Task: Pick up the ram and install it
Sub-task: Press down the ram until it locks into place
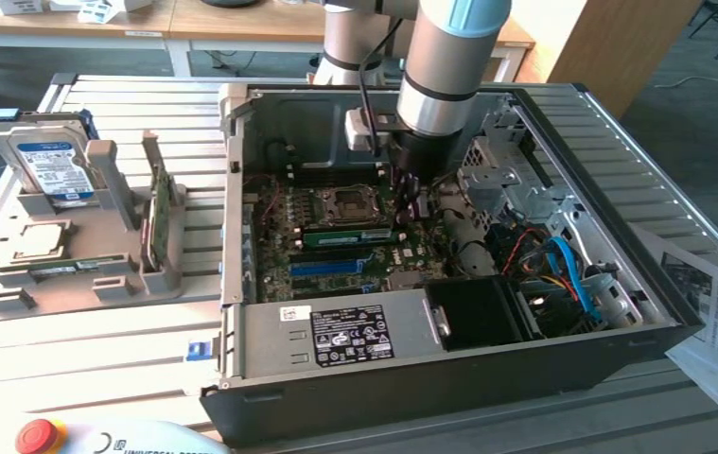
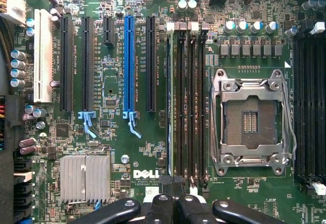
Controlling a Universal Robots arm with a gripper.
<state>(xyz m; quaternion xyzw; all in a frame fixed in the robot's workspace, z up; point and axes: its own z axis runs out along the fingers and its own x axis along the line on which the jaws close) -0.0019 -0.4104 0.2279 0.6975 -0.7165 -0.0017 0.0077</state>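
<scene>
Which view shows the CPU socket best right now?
Wrist view: the CPU socket lies square-on, its empty contact field and metal frame plain. The exterior view shows it slanted, beside the arm.

Your arm (image 1: 453, 57) comes down almost straight from above, its grey forearm with the blue band upright and the black wrist beneath pointing down. Your gripper (image 1: 411, 194) hangs at the end of it, low and vertical. In the wrist view your gripper (image 2: 173, 203) has its jaws drawn fully together, the black fingers (image 2: 160, 208) meeting at the middle.
</scene>
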